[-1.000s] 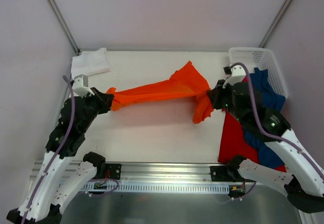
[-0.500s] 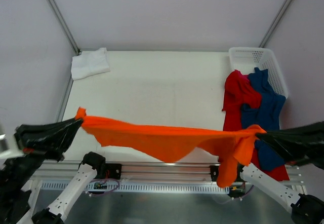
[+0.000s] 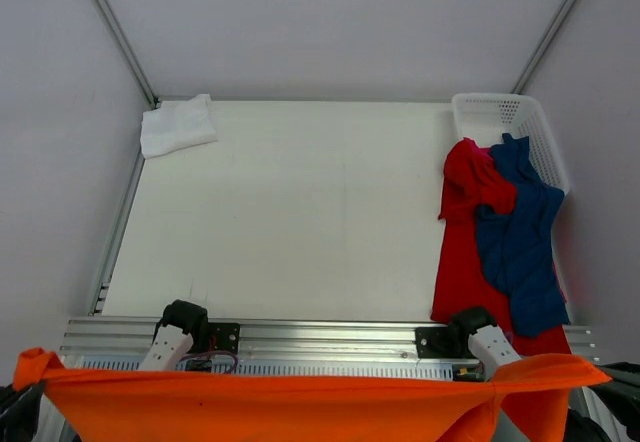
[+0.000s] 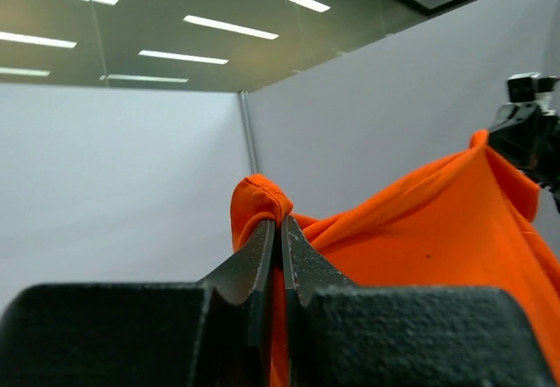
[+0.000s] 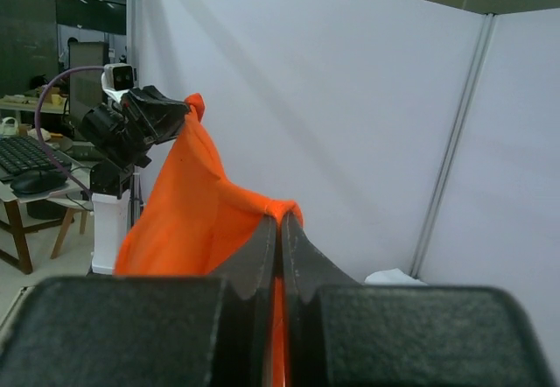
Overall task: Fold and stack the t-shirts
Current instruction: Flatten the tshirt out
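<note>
Spanning the bottom edge of the top view, the orange t-shirt [image 3: 270, 407] stretches from lower left to lower right, below the table [image 3: 290, 212]; the white t-shirt [image 3: 177, 125] lies at upper left, and the red t-shirt [image 3: 460, 262] and dark blue t-shirt [image 3: 515, 252] trail from the basket [image 3: 500, 112] at right. At lower centre of the left wrist view, the left gripper [image 4: 278, 222] is pinched tight on an orange corner, the cloth spreading away rightward. At lower centre of the right wrist view, the right gripper [image 5: 280, 219] is likewise clamped on an orange corner, the cloth rising toward upper left.
</note>
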You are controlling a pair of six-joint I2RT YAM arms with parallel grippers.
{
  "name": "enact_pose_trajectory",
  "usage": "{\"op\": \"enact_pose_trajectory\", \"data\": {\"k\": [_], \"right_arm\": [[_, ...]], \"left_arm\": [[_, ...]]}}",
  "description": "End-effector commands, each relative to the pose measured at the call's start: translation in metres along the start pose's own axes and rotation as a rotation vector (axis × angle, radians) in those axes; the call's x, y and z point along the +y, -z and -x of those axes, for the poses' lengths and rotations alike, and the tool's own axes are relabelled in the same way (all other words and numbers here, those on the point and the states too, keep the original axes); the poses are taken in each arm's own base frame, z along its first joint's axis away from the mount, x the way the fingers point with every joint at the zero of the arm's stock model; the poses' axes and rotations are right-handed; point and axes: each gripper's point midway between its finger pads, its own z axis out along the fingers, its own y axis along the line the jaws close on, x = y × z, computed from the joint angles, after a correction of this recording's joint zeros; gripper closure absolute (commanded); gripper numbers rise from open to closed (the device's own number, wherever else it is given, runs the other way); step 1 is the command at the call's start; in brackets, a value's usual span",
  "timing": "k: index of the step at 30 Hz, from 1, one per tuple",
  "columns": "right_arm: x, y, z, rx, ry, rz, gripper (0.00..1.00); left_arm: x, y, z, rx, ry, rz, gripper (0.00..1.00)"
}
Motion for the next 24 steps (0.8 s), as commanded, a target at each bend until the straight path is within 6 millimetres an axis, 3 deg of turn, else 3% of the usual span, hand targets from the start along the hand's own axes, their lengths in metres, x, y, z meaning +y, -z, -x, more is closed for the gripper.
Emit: {"op": "enact_pose_trajectory", "data": {"k": [1, 2, 5, 6, 8, 9, 10, 11, 12, 13, 14, 15, 16, 17, 18, 19, 20, 22, 23, 24], "right_arm": [[-0.018, -0.008, 0.003, -0.030, 0.013, -0.059, 1.00], [-0.039, -0.010, -0.012, -0.010, -0.010, -0.121, 0.99], [-0.083, -0.014, -0.043, 0.027, -0.028, -0.229, 1.00], [-0.109, -0.017, -0.072, 0.081, -0.068, -0.277, 1.00], [-0.145, -0.017, -0.103, 0.129, -0.089, -0.370, 1.00], [-0.171, -0.017, -0.136, 0.190, -0.134, -0.417, 0.99], [-0.187, -0.016, -0.153, 0.218, -0.139, -0.454, 1.00], [-0.204, -0.012, -0.169, 0.241, -0.155, -0.513, 0.99], [-0.218, -0.012, -0.183, 0.255, -0.163, -0.540, 1.00], [-0.239, -0.008, -0.219, 0.319, -0.209, -0.581, 1.00], [-0.254, -0.003, -0.235, 0.342, -0.216, -0.627, 1.00], [-0.266, -0.004, -0.247, 0.347, -0.221, -0.645, 1.00], [-0.277, -0.002, -0.263, 0.366, -0.229, -0.663, 1.00], [-0.295, 0.006, -0.303, 0.435, -0.275, -0.704, 1.00], [-0.305, 0.004, -0.314, 0.433, -0.274, -0.710, 1.00], [-0.315, 0.006, -0.330, 0.452, -0.282, -0.717, 1.00], [-0.329, 0.014, -0.370, 0.525, -0.334, -0.746, 1.00], [-0.350, 0.011, -0.396, 0.535, -0.344, -0.751, 1.00], [-0.366, 0.013, -0.431, 0.588, -0.387, -0.768, 1.00], [-0.374, 0.014, -0.447, 0.612, -0.414, -0.775, 1.00]], "left_arm": [[0.053, -0.011, -0.029, 0.039, -0.005, 0.196, 1.00], [0.065, -0.013, -0.049, 0.078, 0.014, 0.229, 1.00], [0.094, -0.014, -0.082, 0.132, 0.040, 0.331, 1.00], [0.109, -0.014, -0.111, 0.189, 0.062, 0.373, 1.00], [0.133, -0.014, -0.137, 0.225, 0.077, 0.459, 1.00], [0.148, -0.011, -0.169, 0.285, 0.097, 0.507, 1.00], [0.158, -0.008, -0.183, 0.305, 0.104, 0.544, 1.00], [0.177, -0.003, -0.214, 0.344, 0.117, 0.615, 1.00], [0.187, 0.001, -0.231, 0.363, 0.126, 0.657, 1.00], [0.196, 0.005, -0.245, 0.374, 0.136, 0.696, 1.00], [0.205, 0.005, -0.257, 0.369, 0.152, 0.727, 1.00], [0.220, 0.018, -0.295, 0.430, 0.164, 0.797, 1.00], [0.227, 0.023, -0.309, 0.442, 0.172, 0.828, 1.00], [0.234, 0.028, -0.326, 0.457, 0.189, 0.862, 1.00], [0.248, 0.038, -0.356, 0.480, 0.185, 0.919, 1.00], [0.255, 0.044, -0.371, 0.493, 0.186, 0.948, 1.00], [0.263, 0.061, -0.407, 0.568, 0.194, 0.998, 1.00], [0.281, 0.069, -0.425, 0.551, 0.171, 1.075, 1.00], [0.288, 0.086, -0.455, 0.611, 0.184, 1.137, 1.00], [0.296, 0.086, -0.461, 0.582, 0.176, 1.161, 1.00]]}}
